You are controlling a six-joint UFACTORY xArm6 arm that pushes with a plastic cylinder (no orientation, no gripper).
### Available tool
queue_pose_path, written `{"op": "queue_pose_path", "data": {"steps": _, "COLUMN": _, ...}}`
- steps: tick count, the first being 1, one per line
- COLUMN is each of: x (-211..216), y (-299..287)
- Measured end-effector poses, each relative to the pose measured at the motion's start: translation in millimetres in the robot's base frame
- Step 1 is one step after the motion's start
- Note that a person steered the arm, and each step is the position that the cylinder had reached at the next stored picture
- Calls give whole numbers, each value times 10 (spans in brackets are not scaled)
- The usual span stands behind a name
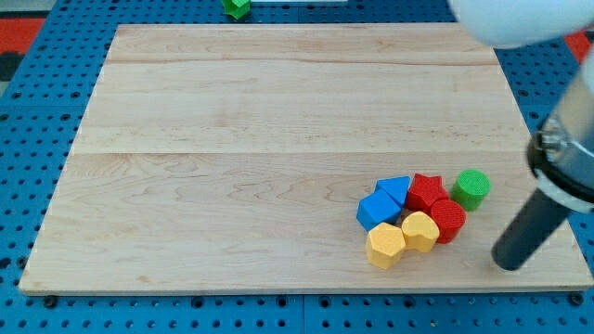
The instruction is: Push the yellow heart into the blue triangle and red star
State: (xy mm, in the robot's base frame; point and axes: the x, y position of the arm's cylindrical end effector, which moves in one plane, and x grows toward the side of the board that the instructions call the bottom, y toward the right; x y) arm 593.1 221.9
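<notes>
The yellow heart (420,230) lies in the lower right of the frame, inside a tight cluster of blocks on the wooden board (232,139). A yellow hexagon (385,246) touches it on the lower left. A red cylinder (448,221) touches it on the right. The red star (426,192) sits just above the heart, and the blue triangle (395,190) sits to the star's left, touching it. A blue cube (378,211) lies below and left of the triangle, against the hexagon's upper edge. A green cylinder (471,188) stands just right of the star. My tip (507,263) rests on the board to the right of the cluster, apart from every block and nearest the red cylinder. The arm carries no fingers; the rod ends in a plain tip. A green block (237,7) lies at the top edge of the frame, off the board, shape unclear.
</notes>
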Motion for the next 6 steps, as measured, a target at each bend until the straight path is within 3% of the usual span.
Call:
{"op": "queue_pose_path", "data": {"steps": 2, "x": 15, "y": -1025}}
{"op": "queue_pose_path", "data": {"steps": 5, "x": -327, "y": -1076}}
{"op": "queue_pose_path", "data": {"steps": 6, "x": 139, "y": -1021}}
